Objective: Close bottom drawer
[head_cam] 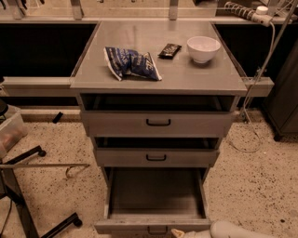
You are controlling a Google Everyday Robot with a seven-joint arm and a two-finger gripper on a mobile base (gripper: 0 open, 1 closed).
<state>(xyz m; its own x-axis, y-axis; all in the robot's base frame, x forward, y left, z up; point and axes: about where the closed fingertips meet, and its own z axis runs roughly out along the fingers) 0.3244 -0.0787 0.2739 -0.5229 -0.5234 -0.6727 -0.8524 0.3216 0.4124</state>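
You have the bottom drawer pulled far out of the cabinet. Its deep plain box lies open to the camera, and its low front panel sits close to the lower edge of the view. The small black loop handle is at the middle of that panel.

Your tool is at the very bottom of the view, just to the right of the handle and against the line of the front panel. It sits at the end of a pale arm that enters from the lower right corner. It is released, but whether it touches the panel I cannot tell — too little of it shows.

Above the bottom drawer, the middle drawer and the top drawer each stand slightly out, with a dark gap over each front. Each has its own black handle.

On the bench you have three things:
- a crumpled blue snack bag left of centre
- a small dark wrapped bar beside it, apart from the bag
- a white bowl, upright, to the right of the bar

A power strip lies at the upper right, and a cable runs down from it past the bench corner to the speckled floor. At the left you see a clear plastic bin and a dark wheeled stand.
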